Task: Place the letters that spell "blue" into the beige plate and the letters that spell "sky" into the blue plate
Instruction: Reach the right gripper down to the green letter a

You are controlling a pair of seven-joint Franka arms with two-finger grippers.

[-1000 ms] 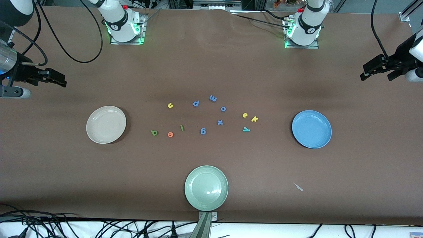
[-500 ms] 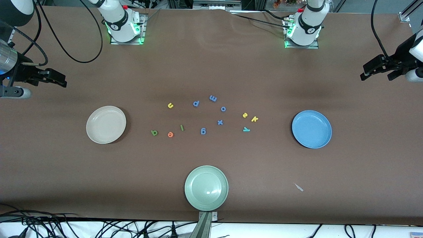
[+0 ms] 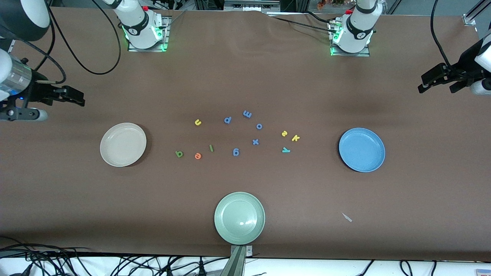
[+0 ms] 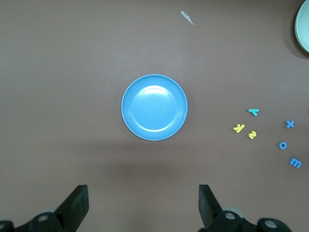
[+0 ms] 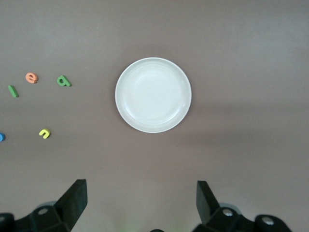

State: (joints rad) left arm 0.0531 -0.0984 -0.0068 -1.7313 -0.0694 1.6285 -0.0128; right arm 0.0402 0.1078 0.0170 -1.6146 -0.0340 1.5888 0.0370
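Observation:
The beige plate lies toward the right arm's end and the blue plate toward the left arm's end, both empty. Between them lie the green b, orange e, green l and yellow u. Closer to the blue plate are the yellow s, yellow k and teal y. My right gripper hangs open above bare table beside the beige plate. My left gripper hangs open beside the blue plate. Neither holds anything.
Several blue letters lie scattered among the coloured ones. A pale green plate sits at the table edge nearest the front camera. A small pale scrap lies between it and the blue plate.
My right gripper has shifted a little toward the middle of the table. The left arm, the letters and the plates have not moved.

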